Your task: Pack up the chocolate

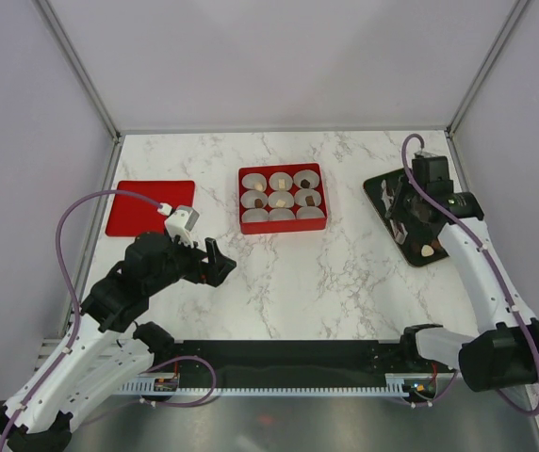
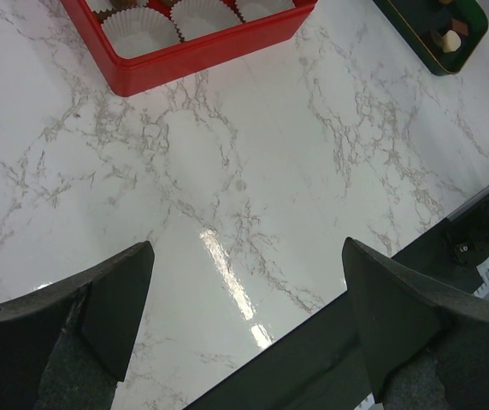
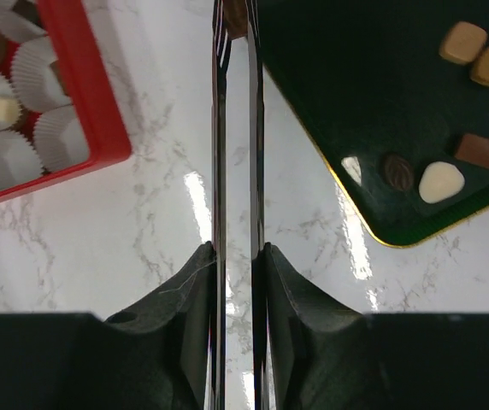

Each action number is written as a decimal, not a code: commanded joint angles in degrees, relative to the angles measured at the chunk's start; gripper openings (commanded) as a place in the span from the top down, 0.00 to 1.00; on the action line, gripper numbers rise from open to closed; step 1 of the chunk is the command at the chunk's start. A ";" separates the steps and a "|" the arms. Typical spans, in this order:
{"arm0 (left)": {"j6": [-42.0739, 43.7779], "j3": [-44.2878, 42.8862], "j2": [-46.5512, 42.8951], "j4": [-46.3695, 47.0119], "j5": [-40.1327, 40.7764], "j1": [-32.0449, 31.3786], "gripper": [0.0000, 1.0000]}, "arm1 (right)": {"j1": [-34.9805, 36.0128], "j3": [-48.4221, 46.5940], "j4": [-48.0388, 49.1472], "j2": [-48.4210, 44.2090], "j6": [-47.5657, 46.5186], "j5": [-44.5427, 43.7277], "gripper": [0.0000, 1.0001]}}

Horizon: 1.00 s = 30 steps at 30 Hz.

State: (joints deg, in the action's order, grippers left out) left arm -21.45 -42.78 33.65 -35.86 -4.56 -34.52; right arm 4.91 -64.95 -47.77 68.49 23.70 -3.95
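Note:
Loose chocolate lies on a dark green tray: two tan pieces, a brown bar, a dark oval and a white piece. My right gripper is shut on metal tweezers, whose tips pinch a brown lump at the tray's edge. The top view has this gripper over the tray's left part. The red box of paper cups holds several pieces, one of them cream-white. My left gripper hangs open over bare table, left of centre.
A flat red lid lies at the far left of the marble table. White walls close in the back and both sides. A black rail runs along the near edge between the arm bases.

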 commanded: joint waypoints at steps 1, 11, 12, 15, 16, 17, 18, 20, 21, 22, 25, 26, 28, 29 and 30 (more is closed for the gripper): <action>-0.08 -0.02 0.19 1.58 1.39 -0.11 0.01 | 7.97 -5.09 2.07 1.47 -0.77 2.63 0.70; -0.43 -0.19 0.19 1.14 2.80 -0.11 0.01 | 22.95 -6.95 4.17 6.30 0.73 -0.54 0.69; -0.43 -0.19 0.10 1.23 2.89 -0.11 0.01 | 23.39 -6.69 4.35 6.57 0.73 -0.80 0.69; -0.43 -0.11 0.10 1.14 3.06 -0.11 0.01 | 25.32 -5.54 5.05 7.18 1.17 -1.24 0.69; -0.43 -0.11 0.10 1.14 3.15 -0.11 0.01 | 26.28 -5.19 5.49 7.45 1.26 -1.15 0.69; -0.43 -0.19 0.19 1.14 3.24 -0.11 0.01 | 26.73 -4.67 6.10 7.71 1.43 -0.98 0.69; -0.52 -0.19 0.19 1.14 3.24 -0.11 0.01 | 27.17 -4.57 6.28 8.06 1.52 -1.06 0.68; -0.43 -0.19 0.36 1.05 3.24 -0.11 0.01 | 28.14 -4.49 6.46 9.02 1.52 -2.03 0.68; -0.52 -0.19 0.36 1.05 3.24 -0.11 0.01 | 28.40 -4.49 6.37 9.20 1.43 -2.21 0.68; -0.43 -0.11 0.28 0.96 3.15 -0.11 0.01 | 28.58 -4.57 6.37 9.47 1.52 -2.29 0.68; -0.52 -0.11 0.36 0.96 3.50 -0.11 0.01 | 28.93 -4.49 6.28 9.56 1.52 -2.73 0.68; -0.52 -0.19 0.36 0.96 3.50 -0.11 0.01 | 28.93 -4.22 6.02 9.56 1.61 -3.34 0.67; -0.52 -0.19 0.45 0.88 3.50 -0.11 0.01 | 29.02 -3.96 5.58 9.91 1.70 -3.70 0.67; -0.52 -0.28 0.45 0.88 3.50 -0.11 0.01 | 29.02 -3.52 5.32 10.00 1.61 -3.79 0.67; -0.43 -0.19 0.54 0.96 3.42 -0.11 0.01 | 29.02 -3.26 5.40 10.08 1.70 -3.79 0.66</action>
State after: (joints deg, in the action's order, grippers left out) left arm -21.45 -42.78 33.78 -35.88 -1.98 -34.52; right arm 33.65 -68.95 -43.70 78.46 24.67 -6.07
